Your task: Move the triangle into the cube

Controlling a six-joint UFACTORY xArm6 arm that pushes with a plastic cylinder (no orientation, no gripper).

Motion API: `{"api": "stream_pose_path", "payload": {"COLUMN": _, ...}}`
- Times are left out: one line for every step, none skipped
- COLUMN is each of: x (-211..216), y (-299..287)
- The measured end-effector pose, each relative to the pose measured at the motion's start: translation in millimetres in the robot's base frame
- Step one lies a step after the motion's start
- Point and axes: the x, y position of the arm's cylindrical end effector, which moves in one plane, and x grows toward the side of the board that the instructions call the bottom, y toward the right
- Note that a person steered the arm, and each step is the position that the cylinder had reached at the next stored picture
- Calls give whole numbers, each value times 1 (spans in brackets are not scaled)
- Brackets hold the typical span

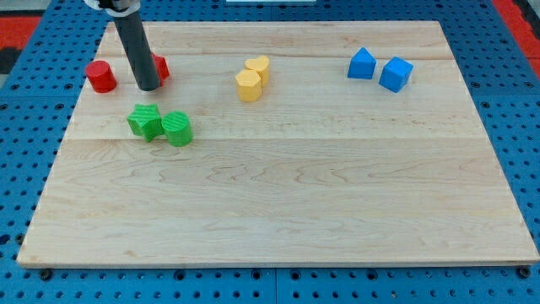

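A blue triangle-like block (pixel 361 63) lies at the view's top right on the wooden board (pixel 278 203). A blue cube (pixel 396 74) sits just to its right, nearly touching it. My tip (pixel 148 87) is far off at the view's top left. It rests just in front of a red block (pixel 161 67) that the rod partly hides, and to the right of a red cylinder (pixel 101 76).
A green star (pixel 144 122) and a green cylinder (pixel 178 128) sit side by side just below my tip. Two yellow blocks (pixel 257 67) (pixel 248 85) touch each other at the top middle. A blue pegboard (pixel 34 169) surrounds the board.
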Motion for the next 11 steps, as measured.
{"api": "stream_pose_path", "payload": {"x": -27, "y": 2}}
{"api": "stream_pose_path", "payload": {"x": -57, "y": 48}}
{"api": "stream_pose_path", "payload": {"x": -67, "y": 88}}
{"api": "stream_pose_path", "payload": {"x": -68, "y": 112}}
{"api": "stream_pose_path", "payload": {"x": -68, "y": 135}}
{"api": "stream_pose_path", "payload": {"x": -61, "y": 158}}
{"api": "stream_pose_path", "payload": {"x": -61, "y": 158}}
{"api": "stream_pose_path", "payload": {"x": -61, "y": 164}}
{"api": "stream_pose_path", "payload": {"x": -61, "y": 199}}
{"api": "stream_pose_path", "payload": {"x": -61, "y": 227}}
{"api": "stream_pose_path", "payload": {"x": -62, "y": 294}}
